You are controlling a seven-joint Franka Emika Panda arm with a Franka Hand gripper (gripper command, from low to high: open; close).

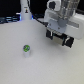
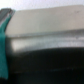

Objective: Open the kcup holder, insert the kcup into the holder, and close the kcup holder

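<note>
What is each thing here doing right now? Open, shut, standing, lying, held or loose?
kcup: standing loose on the white table, green top up, nothing touching it.
tool: hanging above the table toward the exterior view's right, holding nothing visible; open or shut is too blurred to tell.
white bottle-like object: upright at the back.
wrist view: blurred, nothing certain.
</note>
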